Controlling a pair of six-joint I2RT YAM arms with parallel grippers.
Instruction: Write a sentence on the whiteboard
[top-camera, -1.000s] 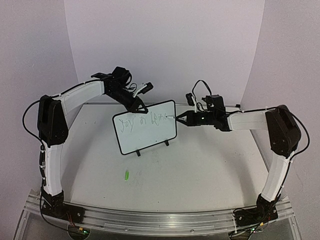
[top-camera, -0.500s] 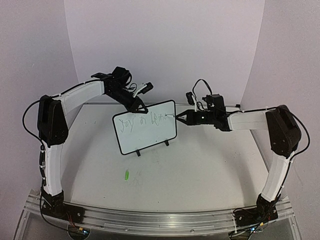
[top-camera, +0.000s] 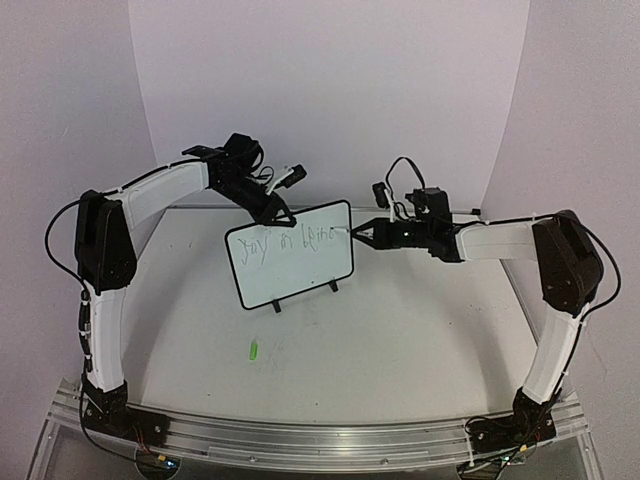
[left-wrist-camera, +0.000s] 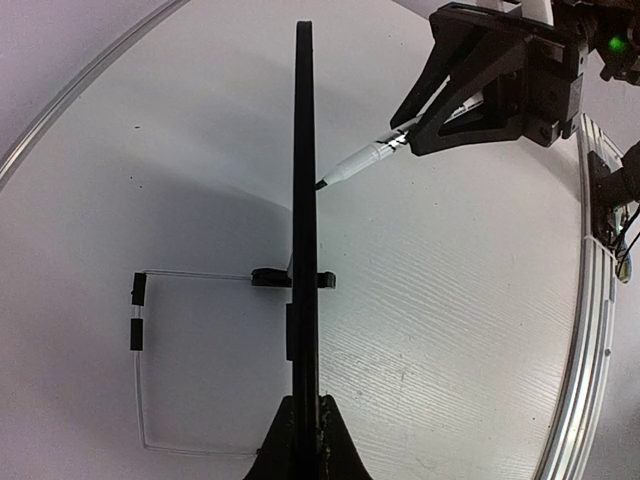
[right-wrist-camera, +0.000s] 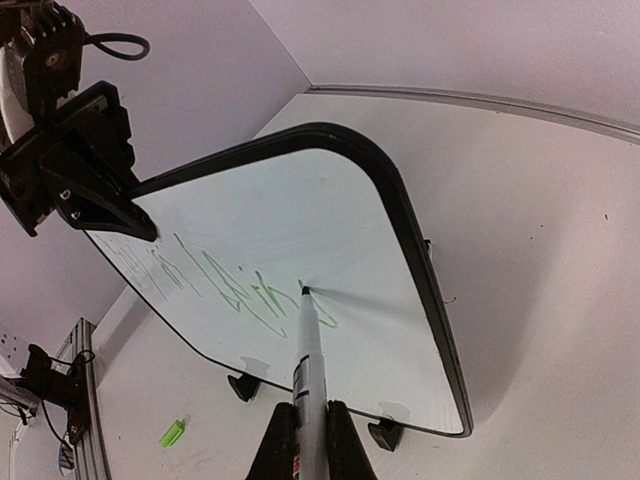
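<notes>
The whiteboard (top-camera: 290, 268) stands on its two black feet on the table, tilted. Green scrawl, the sentence (top-camera: 290, 243), runs across its upper face. My left gripper (top-camera: 279, 213) is shut on the board's top edge. In the left wrist view the board (left-wrist-camera: 303, 200) is edge-on between the jaws of the left gripper (left-wrist-camera: 303, 432). My right gripper (top-camera: 366, 233) is shut on a white marker (right-wrist-camera: 308, 360), and the marker's tip touches the board (right-wrist-camera: 380, 300) at the right end of the scrawl (right-wrist-camera: 225, 290). The right gripper also shows in its wrist view (right-wrist-camera: 305, 440).
A small green marker cap (top-camera: 253, 350) lies on the table in front of the board and also shows in the right wrist view (right-wrist-camera: 171, 433). An aluminium rail (top-camera: 300, 440) runs along the near edge. Pale backdrop walls close off the back and sides.
</notes>
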